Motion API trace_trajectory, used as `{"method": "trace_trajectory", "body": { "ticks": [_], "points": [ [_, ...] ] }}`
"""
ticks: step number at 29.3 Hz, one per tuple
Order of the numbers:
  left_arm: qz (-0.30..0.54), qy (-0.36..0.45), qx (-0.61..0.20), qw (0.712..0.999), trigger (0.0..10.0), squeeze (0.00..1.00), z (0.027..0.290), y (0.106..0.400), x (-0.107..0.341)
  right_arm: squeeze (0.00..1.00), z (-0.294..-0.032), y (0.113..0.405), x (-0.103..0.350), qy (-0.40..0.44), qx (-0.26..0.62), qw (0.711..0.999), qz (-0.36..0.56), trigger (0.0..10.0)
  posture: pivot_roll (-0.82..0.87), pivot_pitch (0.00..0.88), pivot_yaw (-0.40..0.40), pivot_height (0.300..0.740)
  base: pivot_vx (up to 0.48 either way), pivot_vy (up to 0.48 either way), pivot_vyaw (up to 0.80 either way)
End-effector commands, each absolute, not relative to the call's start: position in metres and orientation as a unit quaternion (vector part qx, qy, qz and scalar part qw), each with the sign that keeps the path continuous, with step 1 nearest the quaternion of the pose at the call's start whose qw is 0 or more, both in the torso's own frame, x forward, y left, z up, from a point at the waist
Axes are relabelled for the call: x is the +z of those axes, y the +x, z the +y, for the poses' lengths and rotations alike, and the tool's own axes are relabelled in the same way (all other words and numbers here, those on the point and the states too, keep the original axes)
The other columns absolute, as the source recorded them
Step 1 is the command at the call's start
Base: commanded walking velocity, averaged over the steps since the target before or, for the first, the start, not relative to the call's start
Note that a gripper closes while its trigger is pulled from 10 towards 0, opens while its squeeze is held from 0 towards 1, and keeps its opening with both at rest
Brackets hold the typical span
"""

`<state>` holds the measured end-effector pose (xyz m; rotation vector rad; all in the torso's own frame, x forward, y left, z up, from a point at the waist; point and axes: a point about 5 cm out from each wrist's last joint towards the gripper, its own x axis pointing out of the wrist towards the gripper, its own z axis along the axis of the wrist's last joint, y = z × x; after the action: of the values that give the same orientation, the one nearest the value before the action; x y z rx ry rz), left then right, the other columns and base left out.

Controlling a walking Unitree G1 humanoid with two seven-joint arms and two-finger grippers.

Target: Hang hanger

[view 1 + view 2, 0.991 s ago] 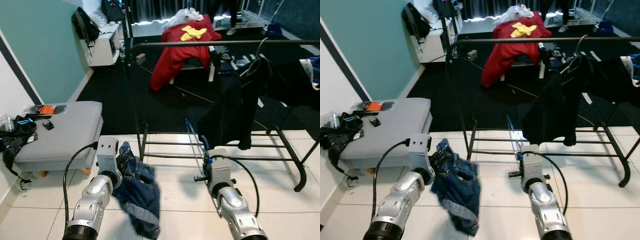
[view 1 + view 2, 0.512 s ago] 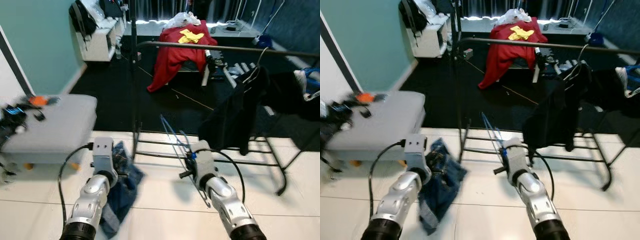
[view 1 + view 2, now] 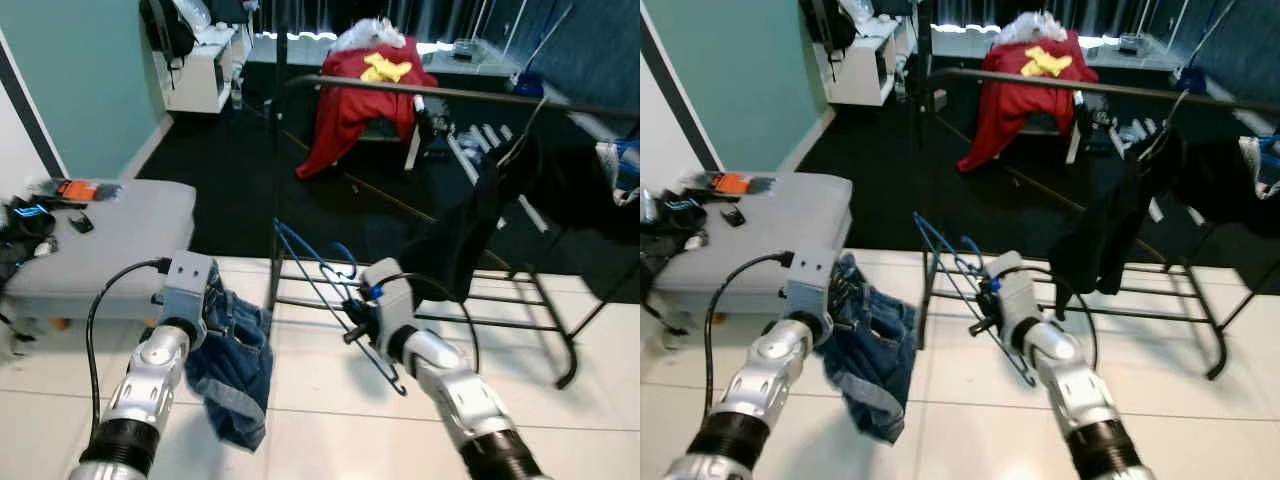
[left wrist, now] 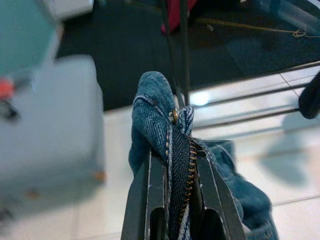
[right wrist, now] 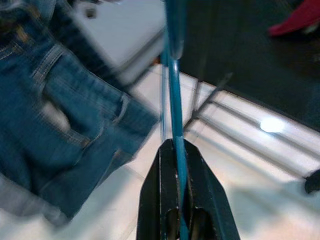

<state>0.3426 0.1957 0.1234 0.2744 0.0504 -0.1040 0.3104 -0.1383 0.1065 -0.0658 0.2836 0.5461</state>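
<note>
Left eye view: the right gripper (image 3: 352, 312) is clamped on a thin blue wire hanger (image 3: 315, 268), held in front of the robot above the white tiled floor (image 3: 320, 440), just before the lower bars of a black metal clothes rack (image 3: 452, 94). The hanger juts up and to the robot's left from the fingers, its frame crossing the rack's left upright. In the right wrist view the two black fingers (image 5: 159, 190) are pinched tight around the blue wire.

The left gripper (image 3: 207, 292) is closed on a pair of blue denim jeans (image 3: 235, 365), which dangle from it beside the hanger without touching it. In the left wrist view the fingers (image 4: 152, 192) pinch the waistband at the zip and brass button.

A black garment (image 3: 470, 225) hangs from the rack's top rail, well to the right of the hanger. A grey padded bench (image 3: 110, 240) stands to the robot's left, and a red garment (image 3: 345, 100) is draped over something beyond the rack
</note>
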Motion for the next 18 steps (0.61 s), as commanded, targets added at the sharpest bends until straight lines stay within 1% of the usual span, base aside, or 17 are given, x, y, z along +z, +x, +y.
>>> {"method": "trace_trajectory", "body": {
  "ticks": [1, 2, 3, 5, 6, 7, 8, 9, 12, 14, 17, 18],
  "points": [
    [-0.021, 0.192, -0.102, 0.976, 10.0, 0.0, 0.196, 0.349, 0.145, 0.0, -0.146, 0.301, 0.111, -0.001, 0.295, 0.943, 0.155, 10.0, 0.06, 0.057, 0.058, 0.74, 0.0, 0.0, 0.0],
    [-0.029, 0.242, -0.133, 0.961, 10.0, 0.0, 0.195, 0.351, 0.15, 0.0, -0.153, 0.296, 0.111, -0.005, 0.308, 0.936, 0.168, 10.0, 0.07, 0.066, 0.06, 0.74, 0.0, 0.0, 0.0],
    [-0.029, 0.242, -0.133, 0.961, 10.0, 0.0, 0.195, 0.351, 0.15, 0.0, -0.153, 0.296, 0.111, -0.005, 0.308, 0.936, 0.168, 10.0, 0.07, 0.066, 0.06, 0.74, 0.0, 0.0, 0.0],
    [-0.038, 0.323, -0.186, 0.927, 10.0, 0.0, 0.191, 0.35, 0.155, 0.0, -0.164, 0.29, 0.109, -0.007, 0.331, 0.923, 0.196, 10.0, 0.08, 0.074, 0.045, 0.74, 0.0, 0.0, 0.0],
    [-0.038, 0.323, -0.186, 0.927, 10.0, 0.0, 0.191, 0.35, 0.155, 0.0, -0.164, 0.29, 0.109, -0.007, 0.331, 0.923, 0.196, 10.0, 0.08, 0.074, 0.045, 0.74, 0.0, 0.0, 0.0],
    [-0.042, 0.344, -0.196, 0.918, 10.0, 0.0, 0.191, 0.35, 0.157, 0.0, -0.166, 0.288, 0.108, -0.004, 0.337, 0.918, 0.208, 10.0, 0.09, 0.074, 0.043, 0.74, 0.0, 0.0, 0.0],
    [-0.042, 0.344, -0.196, 0.918, 10.0, 0.0, 0.191, 0.35, 0.157, 0.0, -0.166, 0.288, 0.108, -0.004, 0.337, 0.918, 0.208, 10.0, 0.09, 0.074, 0.043, 0.74, 0.0, 0.0, 0.0],
    [-0.05, 0.361, -0.201, 0.909, 10.0, 0.0, 0.191, 0.35, 0.159, 0.0, -0.166, 0.287, 0.106, -0.002, 0.345, 0.913, 0.216, 10.0, 0.1, 0.073, 0.037, 0.74, 0.0, 0.0, 0.0],
    [-0.056, 0.372, -0.206, 0.903, 10.0, 0.0, 0.192, 0.349, 0.161, 0.0, -0.166, 0.287, 0.106, -0.002, 0.352, 0.909, 0.222, 10.0, 0.1, 0.072, 0.036, 0.74, 0.0, 0.0, 0.0],
    [-0.06, 0.404, -0.219, 0.886, 10.0, 0.0, 0.194, 0.349, 0.163, 0.0, -0.162, 0.285, 0.109, -0.005, 0.377, 0.897, 0.231, 10.0, 0.11, 0.073, 0.039, 0.74, 0.0, 0.0, 0.0],
    [-0.058, 0.417, -0.224, 0.879, 10.0, 0.0, 0.196, 0.349, 0.163, 0.0, -0.161, 0.282, 0.112, -0.009, 0.391, 0.889, 0.237, 10.0, 0.11, 0.073, 0.039, 0.74, 0.0, 0.0, 0.0],
    [-0.058, 0.426, -0.23, 0.873, 10.0, 0.0, 0.197, 0.35, 0.164, 0.0, -0.165, 0.276, 0.114, -0.012, 0.405, 0.881, 0.246, 10.0, 0.1, 0.075, 0.043, 0.74, 0.0, 0.0, 0.0]
  ]
}}
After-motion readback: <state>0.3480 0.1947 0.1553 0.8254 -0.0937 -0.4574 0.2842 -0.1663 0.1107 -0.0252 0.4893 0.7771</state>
